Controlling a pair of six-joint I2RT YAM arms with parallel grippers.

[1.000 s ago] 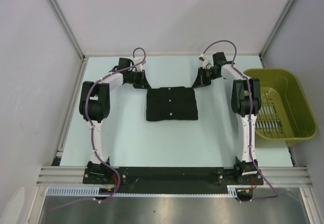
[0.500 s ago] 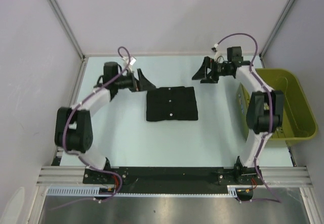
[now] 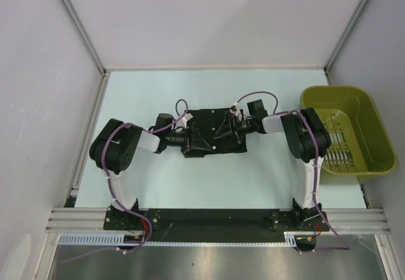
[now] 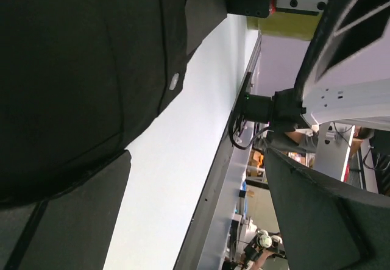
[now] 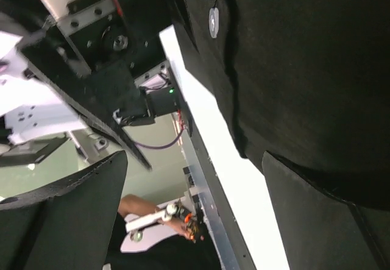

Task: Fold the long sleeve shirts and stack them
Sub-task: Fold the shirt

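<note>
A folded stack of black long sleeve shirts (image 3: 214,117) lies in the middle of the table. Both arms are folded low, and their grippers face each other over the stack. My left gripper (image 3: 199,139) sits at the stack's near left part, open, with only bare table between its fingers (image 4: 61,221). My right gripper (image 3: 223,129) hangs over the stack's right half, also open and holding nothing. Black fabric (image 4: 79,69) fills the left wrist view's upper left. In the right wrist view the fabric (image 5: 292,63) fills the upper right. I cannot tell whether either gripper touches the fabric.
An olive-green basket (image 3: 373,125) stands at the table's right edge, beside the right arm. White walls close in the table on the left, far and right sides. The metal rail (image 3: 215,218) with both arm bases runs along the near edge.
Both grippers left the stack's far corners, opened, swung apart, and have come down low over the stack facing each other. The stack's near left corner has shifted a little nearer.
</note>
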